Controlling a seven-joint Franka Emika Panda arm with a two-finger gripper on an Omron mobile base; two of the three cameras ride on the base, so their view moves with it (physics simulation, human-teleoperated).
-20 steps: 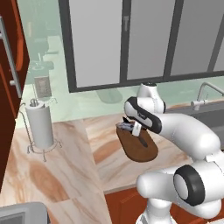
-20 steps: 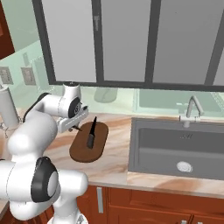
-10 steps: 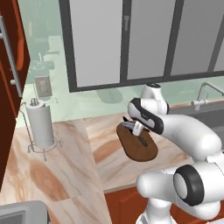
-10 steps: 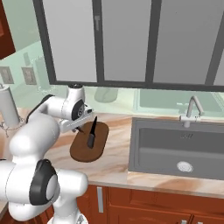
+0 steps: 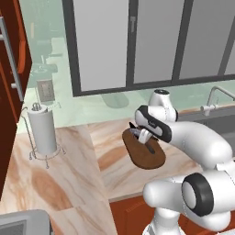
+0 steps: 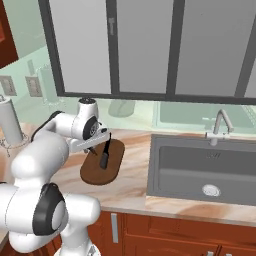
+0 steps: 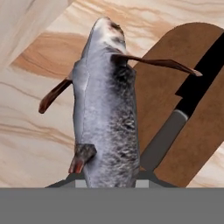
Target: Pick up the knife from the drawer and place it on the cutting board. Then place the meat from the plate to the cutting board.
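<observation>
My gripper [image 5: 140, 134] is shut on the meat [image 5: 136, 132], a grey mottled, fish-like piece with reddish-brown fins. In the hand view the meat [image 7: 105, 109] hangs over the marble counter at the edge of the dark brown cutting board [image 7: 175, 100]. The black knife [image 7: 192, 87] lies flat on that board, blade pointing away. From the right base view, my gripper [image 6: 93, 146] hovers at the left end of the cutting board [image 6: 97, 172], beside the knife [image 6: 105, 154]. The cutting board [image 5: 144, 158] lies on the counter left of the sink. The drawer and the plate are out of view.
A paper towel holder [image 5: 42, 131] stands on the counter to the left. The steel sink [image 6: 200, 167] with its faucet [image 6: 220, 125] lies right of the board. Wall outlets [image 5: 45, 89] and a window line the back wall. A grey appliance corner [image 5: 23, 225] sits near left.
My gripper has carried the meat a little to the right, closer over the board's far-left end. The knife and board have stayed still.
</observation>
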